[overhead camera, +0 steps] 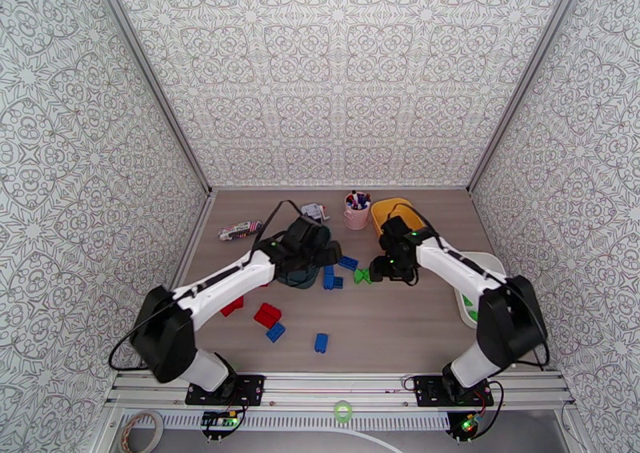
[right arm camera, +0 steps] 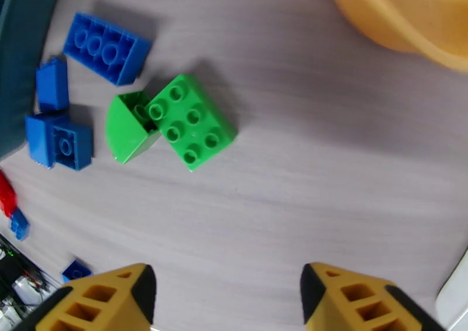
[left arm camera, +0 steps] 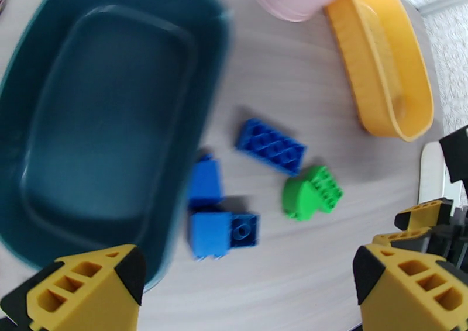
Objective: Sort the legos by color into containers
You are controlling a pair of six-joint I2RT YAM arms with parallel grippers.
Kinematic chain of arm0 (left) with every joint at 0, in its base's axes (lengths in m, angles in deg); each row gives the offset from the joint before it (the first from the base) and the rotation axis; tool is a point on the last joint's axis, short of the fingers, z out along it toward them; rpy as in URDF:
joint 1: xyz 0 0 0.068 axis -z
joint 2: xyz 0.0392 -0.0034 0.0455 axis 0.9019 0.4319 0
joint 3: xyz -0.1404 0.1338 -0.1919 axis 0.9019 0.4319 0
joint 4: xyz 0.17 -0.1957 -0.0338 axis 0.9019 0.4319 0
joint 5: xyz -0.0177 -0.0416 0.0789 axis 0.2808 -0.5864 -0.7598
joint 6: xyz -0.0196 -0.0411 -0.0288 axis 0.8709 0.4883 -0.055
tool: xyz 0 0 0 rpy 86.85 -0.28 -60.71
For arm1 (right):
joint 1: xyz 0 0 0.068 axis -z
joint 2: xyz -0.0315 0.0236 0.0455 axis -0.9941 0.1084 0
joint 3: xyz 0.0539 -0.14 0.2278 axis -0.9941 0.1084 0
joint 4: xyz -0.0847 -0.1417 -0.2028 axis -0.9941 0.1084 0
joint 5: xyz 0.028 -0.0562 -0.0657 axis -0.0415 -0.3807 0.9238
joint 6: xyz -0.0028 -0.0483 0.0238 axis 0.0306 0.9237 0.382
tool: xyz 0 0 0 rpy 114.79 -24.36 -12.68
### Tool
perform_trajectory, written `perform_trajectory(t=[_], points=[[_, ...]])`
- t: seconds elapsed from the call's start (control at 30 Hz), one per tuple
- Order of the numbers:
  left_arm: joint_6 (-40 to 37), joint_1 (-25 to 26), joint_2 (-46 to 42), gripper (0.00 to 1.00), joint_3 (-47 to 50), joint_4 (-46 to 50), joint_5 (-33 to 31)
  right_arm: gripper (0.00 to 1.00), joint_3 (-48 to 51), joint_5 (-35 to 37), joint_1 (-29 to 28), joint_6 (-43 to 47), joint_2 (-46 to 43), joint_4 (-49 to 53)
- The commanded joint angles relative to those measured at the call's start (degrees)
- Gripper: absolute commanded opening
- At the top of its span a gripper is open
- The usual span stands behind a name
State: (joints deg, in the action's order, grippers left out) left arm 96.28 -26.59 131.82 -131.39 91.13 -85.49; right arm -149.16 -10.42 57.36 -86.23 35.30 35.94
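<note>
A green lego (right arm camera: pixel 175 124) lies on the table, made of a square studded brick and a curved piece. My right gripper (right arm camera: pixel 225 303) hovers just near of it, open and holding nothing; from above the right gripper (overhead camera: pixel 384 269) sits right of the green lego (overhead camera: pixel 362 275). Three blue legos (left arm camera: pixel 271 145) (left arm camera: pixel 205 180) (left arm camera: pixel 222 233) lie beside the dark teal tray (left arm camera: pixel 105 121). My left gripper (left arm camera: pixel 245 291) is open wide above them; from above the left gripper (overhead camera: pixel 322 252) hangs over the teal tray (overhead camera: pixel 298 277). The yellow tray (overhead camera: pixel 396 210) and white tray (overhead camera: pixel 482 264) stand to the right.
Red legos (overhead camera: pixel 267 314) (overhead camera: pixel 232 306) and blue legos (overhead camera: pixel 276 332) (overhead camera: pixel 321 342) lie near the left arm. A pink cup of pens (overhead camera: pixel 357 209) stands by the yellow tray. A striped packet (overhead camera: pixel 240 230) lies at the back left. Something green (overhead camera: pixel 472 312) lies in the white tray.
</note>
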Motion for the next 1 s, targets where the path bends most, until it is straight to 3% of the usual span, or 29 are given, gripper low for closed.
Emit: perform_trajectory(t=[0.0,0.27,0.97], points=[[4.05,-0.70,-3.90,0.99,3.98,-3.35,-0.89,0.65,-2.08,3.66,-1.56,2.31,3.01,0.82],[6.50,-0.56,-6.89,0.99,7.07,-4.03,-1.46,0.65,-4.09,4.44,-3.38,2.50,8.02,-0.03],[6.92,-0.40,-4.14,0.99,4.60,-4.42,0.34,0.57,-17.50,5.72,-3.39,5.78,21.30,3.48]])
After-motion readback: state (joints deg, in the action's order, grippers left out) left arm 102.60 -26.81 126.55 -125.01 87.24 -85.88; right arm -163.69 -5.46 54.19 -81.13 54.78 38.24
